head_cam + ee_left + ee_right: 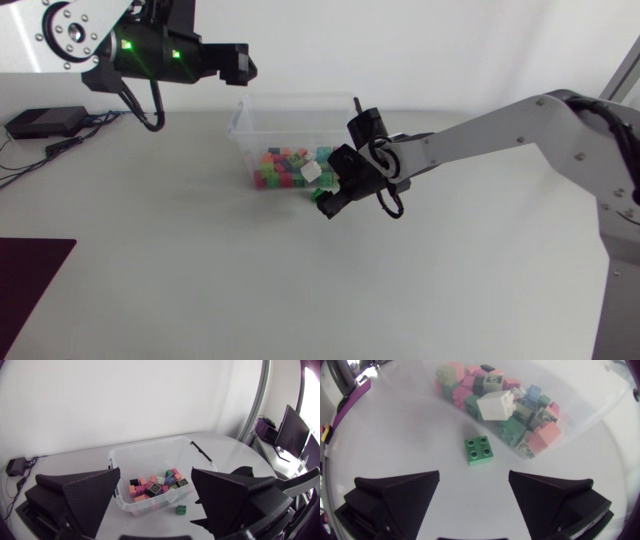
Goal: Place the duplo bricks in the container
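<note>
While agape, right tool above brick

A pale grey table carries a small black box.

It looks like a robotics lab: a plain white table with a left arm and a right arm, and a black box with cables at the far left.

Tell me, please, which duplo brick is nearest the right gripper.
The lone green brick on the table; the others lie farther off, by or in the container.
</note>
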Robot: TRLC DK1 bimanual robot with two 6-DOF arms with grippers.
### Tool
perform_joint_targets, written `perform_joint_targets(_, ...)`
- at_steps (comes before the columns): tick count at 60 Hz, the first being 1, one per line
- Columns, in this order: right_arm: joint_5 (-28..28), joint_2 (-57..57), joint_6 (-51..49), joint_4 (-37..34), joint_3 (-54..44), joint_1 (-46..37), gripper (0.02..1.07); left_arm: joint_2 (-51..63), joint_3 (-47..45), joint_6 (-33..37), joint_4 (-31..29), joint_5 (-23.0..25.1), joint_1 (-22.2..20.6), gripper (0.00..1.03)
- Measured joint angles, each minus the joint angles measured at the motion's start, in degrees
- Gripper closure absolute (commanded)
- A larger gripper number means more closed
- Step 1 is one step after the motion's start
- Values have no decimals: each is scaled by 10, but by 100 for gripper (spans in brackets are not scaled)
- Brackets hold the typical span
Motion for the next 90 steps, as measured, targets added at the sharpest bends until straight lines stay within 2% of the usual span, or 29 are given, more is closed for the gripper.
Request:
perform_joint_targets(3,-6,10,-9,0,6,-2,10,-11,-20,4,0,1,2,4)
perform_joint_targets(20,-18,48,-36,-16,66,-3,10,-49,-83,14,-12,1,8,4)
perform_joint_targets(40,-18,78,-87,-121,142,-7,16,-85,-84,14,-30,1,8,4)
perform_joint_targets(54,-17,101,-104,-164,191,-7,23,-97,-84,14,-39,3,12,4)
perform_joint_targets(72,-2,120,-119,-217,236,-1,23,-111,-84,15,-41,28,36,4)
perform_joint_targets(90,0,120,-119,-207,232,2,20,-125,-92,16,-40,47,57,4)
